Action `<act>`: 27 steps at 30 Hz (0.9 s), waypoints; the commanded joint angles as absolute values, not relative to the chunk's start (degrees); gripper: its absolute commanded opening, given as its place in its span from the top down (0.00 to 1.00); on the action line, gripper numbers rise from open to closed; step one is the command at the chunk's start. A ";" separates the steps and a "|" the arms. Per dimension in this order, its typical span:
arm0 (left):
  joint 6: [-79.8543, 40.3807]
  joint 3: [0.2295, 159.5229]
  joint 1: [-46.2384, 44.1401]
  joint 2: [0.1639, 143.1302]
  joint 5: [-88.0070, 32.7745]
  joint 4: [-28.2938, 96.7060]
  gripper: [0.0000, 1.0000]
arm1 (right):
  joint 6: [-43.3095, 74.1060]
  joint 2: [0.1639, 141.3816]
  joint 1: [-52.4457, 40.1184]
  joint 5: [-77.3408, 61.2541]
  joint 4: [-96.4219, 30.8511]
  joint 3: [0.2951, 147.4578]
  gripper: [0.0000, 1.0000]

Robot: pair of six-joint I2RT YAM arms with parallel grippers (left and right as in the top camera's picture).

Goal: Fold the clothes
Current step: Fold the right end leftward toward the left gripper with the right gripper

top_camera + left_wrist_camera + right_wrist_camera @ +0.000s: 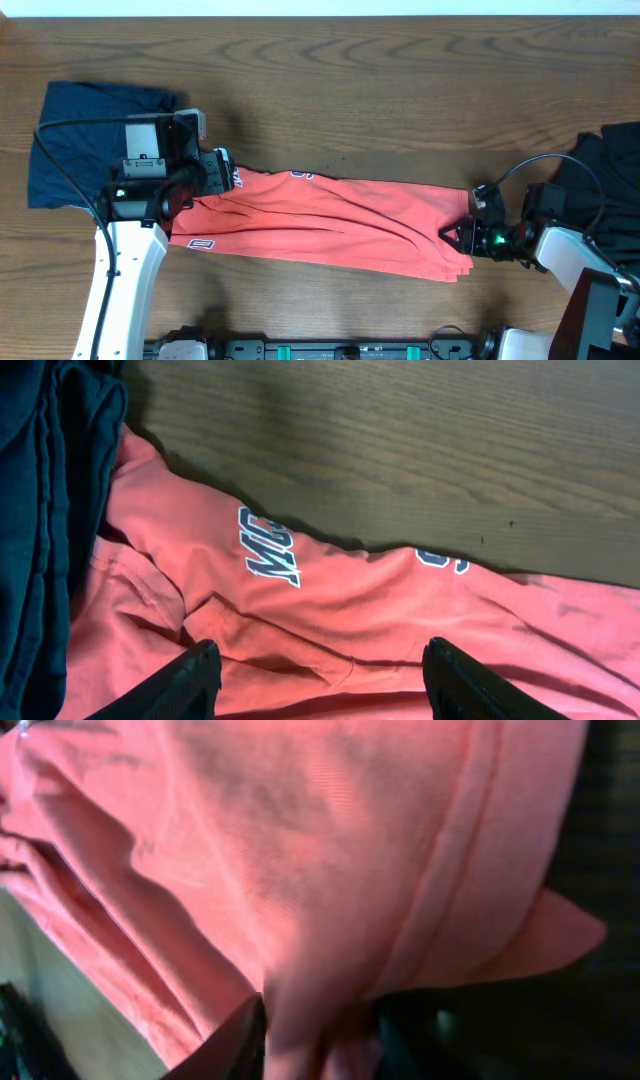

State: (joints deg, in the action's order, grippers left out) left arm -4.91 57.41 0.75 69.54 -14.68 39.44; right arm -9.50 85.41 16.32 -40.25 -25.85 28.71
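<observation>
Wooden table (pixel 350 80) carries a long coral-red fabric T-shirt (pixel 330 220): its lettered end lies below the left gripper (pixel 320 678), fingers spread; the right gripper (pixel 320 1045) pinches its hem.

Overhead view: bright, even light from above on a brown wood-grain table (pixel 350 80), with a washed-out pale strip along the top edge. A coral-red short-sleeved cotton T-shirt (pixel 340 225) shows crisp folds and only a thin, soft shadow at its upper edge. Left wrist view: sharp but dimmer; a navy fabric garment (pixel 40 510) at the left sinks almost to black. Right wrist view: very close, blurred, the shirt oversaturated pink, the bottom and right side lost in darkness.
</observation>
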 commanded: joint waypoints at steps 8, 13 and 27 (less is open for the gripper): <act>-4.75 58.04 1.17 69.10 -14.74 39.99 0.34 | -3.88 86.11 19.29 -36.01 -31.00 36.99 0.99; -4.75 58.04 1.17 69.10 -14.74 40.05 0.34 | -0.84 86.11 19.27 -26.59 -37.71 44.95 0.99; -4.78 58.04 1.17 69.12 -14.76 40.03 0.34 | 2.92 86.11 10.52 -14.81 -49.80 57.32 0.99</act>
State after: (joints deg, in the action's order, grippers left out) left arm -4.91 57.41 0.75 69.54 -14.68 40.05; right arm 0.01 85.89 14.35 -17.50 -48.77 55.68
